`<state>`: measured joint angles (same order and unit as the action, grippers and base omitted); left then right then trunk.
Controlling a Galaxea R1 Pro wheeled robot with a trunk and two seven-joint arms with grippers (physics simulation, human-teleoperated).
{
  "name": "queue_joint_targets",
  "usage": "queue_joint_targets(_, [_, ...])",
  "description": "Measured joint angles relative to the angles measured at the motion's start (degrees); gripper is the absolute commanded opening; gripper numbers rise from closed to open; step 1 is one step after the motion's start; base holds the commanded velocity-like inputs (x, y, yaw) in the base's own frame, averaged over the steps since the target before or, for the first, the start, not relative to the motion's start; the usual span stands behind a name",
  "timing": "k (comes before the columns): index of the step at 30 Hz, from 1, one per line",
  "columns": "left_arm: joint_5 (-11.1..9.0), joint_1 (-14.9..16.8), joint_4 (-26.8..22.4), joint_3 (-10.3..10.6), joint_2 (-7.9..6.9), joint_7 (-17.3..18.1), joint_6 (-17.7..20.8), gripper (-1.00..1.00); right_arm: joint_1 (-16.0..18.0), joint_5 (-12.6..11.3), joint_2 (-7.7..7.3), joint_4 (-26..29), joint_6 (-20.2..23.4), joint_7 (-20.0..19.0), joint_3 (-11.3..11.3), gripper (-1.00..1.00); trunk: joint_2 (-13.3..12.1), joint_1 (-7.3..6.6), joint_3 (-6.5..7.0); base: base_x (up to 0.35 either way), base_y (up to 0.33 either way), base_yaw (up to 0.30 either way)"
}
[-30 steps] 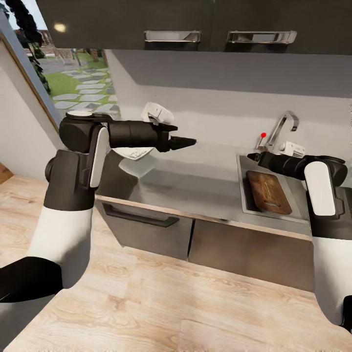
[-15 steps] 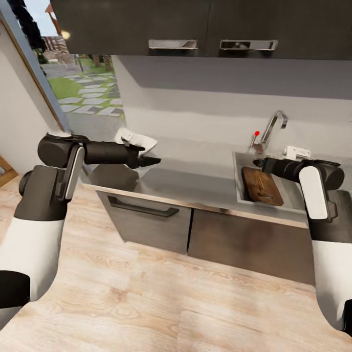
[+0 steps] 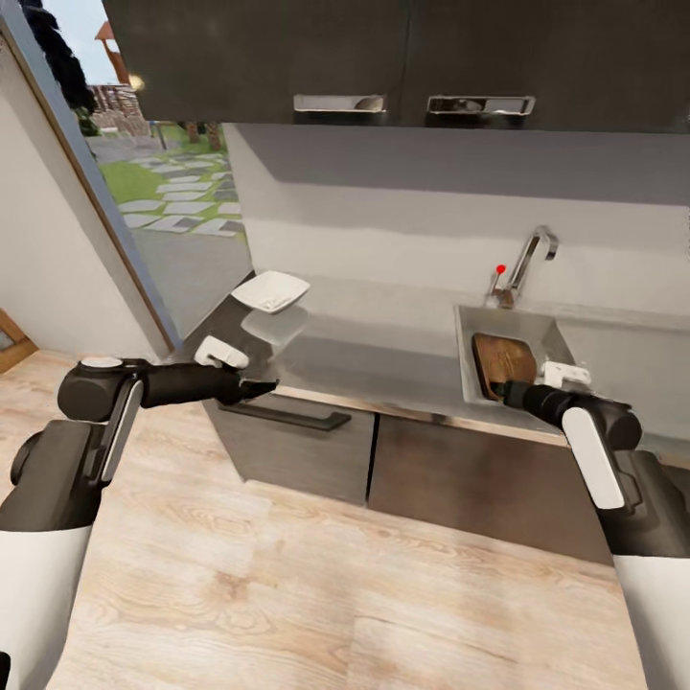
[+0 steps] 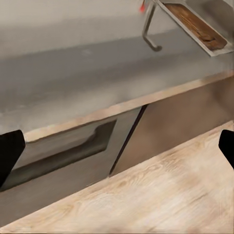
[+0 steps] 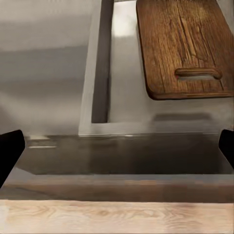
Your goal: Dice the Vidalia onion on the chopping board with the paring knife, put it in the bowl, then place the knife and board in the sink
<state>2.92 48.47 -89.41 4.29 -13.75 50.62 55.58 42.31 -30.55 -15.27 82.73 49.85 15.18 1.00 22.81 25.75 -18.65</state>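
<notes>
From the head view we note the chopping board (image 3: 504,361) lying in the sink (image 3: 561,334) below the tap (image 3: 525,265), the bowl (image 3: 271,290) on the counter (image 3: 383,340) well to its left, the left claw (image 3: 261,387) before the counter's front edge and the right claw (image 3: 499,388) by the sink's near rim. In the left wrist view we find that claw spread wide, with only its fingertips (image 4: 9,153) at the frame edges, facing the drawer handle (image 4: 63,148). In the right wrist view its fingertips (image 5: 10,148) likewise stand wide and empty, the board's slot handle (image 5: 197,73) nearest us.

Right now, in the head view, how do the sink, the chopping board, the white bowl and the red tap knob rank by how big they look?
1. sink
2. chopping board
3. bowl
4. red knob
</notes>
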Motion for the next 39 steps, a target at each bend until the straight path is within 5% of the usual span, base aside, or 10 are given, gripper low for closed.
queue_joint_targets(2, [-0.03,-2.17,-0.05,-2.11,0.00,-0.35,-2.47,1.00,-1.57,0.02,0.00,0.00,-2.54,-0.02,-0.05,1.00,0.00,0.00,0.19,0.000,0.000,0.000])
queue_joint_targets(3, [0.17,-4.81,-0.14,-7.49,0.09,-0.68,-7.58,1.00,-3.77,0.02,0.00,-0.01,-4.90,-0.08,-0.45,1.00,0.00,0.00,0.27,0.000,0.000,0.000])
queue_joint_targets(4, [0.01,-5.97,-0.12,-9.14,0.14,-0.68,-8.61,1.00,-4.90,0.23,0.00,-0.01,-5.51,-0.10,-0.67,1.00,0.01,0.00,0.37,0.000,0.000,0.000])
queue_joint_targets(7, [-0.03,-8.74,-0.03,-11.21,0.18,-0.73,-9.76,1.00,-7.04,1.36,0.00,-0.01,-7.72,-0.18,-0.95,1.00,0.01,0.00,0.65,0.000,0.000,0.000])
queue_joint_targets(9, [0.00,-13.29,0.60,-13.61,0.45,-0.92,-12.39,1.00,-10.34,5.87,0.01,-0.02,-12.60,-2.29,-1.17,1.00,0.00,0.00,0.83,0.000,0.000,0.000])
queue_joint_targets(14, [-0.04,-16.89,1.66,-14.34,0.54,-1.38,-16.38,1.00,-12.40,9.18,0.01,-0.02,-14.26,-6.40,-1.21,1.00,0.00,0.00,1.31,0.000,0.000,0.000])
queue_joint_targets(16, [0.07,-18.47,5.83,-14.76,0.57,-2.14,-19.83,1.00,-14.65,9.97,0.01,-0.40,-17.60,-8.13,-1.21,1.00,0.00,0.00,1.48,0.000,0.000,0.000])
queue_joint_targets(29, [-0.03,-18.95,23.62,-16.42,1.29,-2.97,-32.80,1.00,-20.08,10.32,0.01,-2.82,-27.29,-8.64,-1.19,1.00,0.00,0.00,2.71,0.000,0.000,0.000])
queue_joint_targets(34, [-0.02,-18.94,34.79,-16.41,1.67,-5.58,-39.72,1.00,-20.99,10.32,0.01,-9.96,-30.67,-8.63,-1.19,1.00,-0.01,0.00,3.17,0.000,0.000,0.000])
queue_joint_targets(39, [-0.05,-18.93,50.22,-16.19,2.14,-11.55,-48.26,1.00,-21.17,10.24,0.08,-26.90,-39.30,-8.87,-4.61,1.00,-0.01,0.00,3.63,0.000,0.000,0.000])
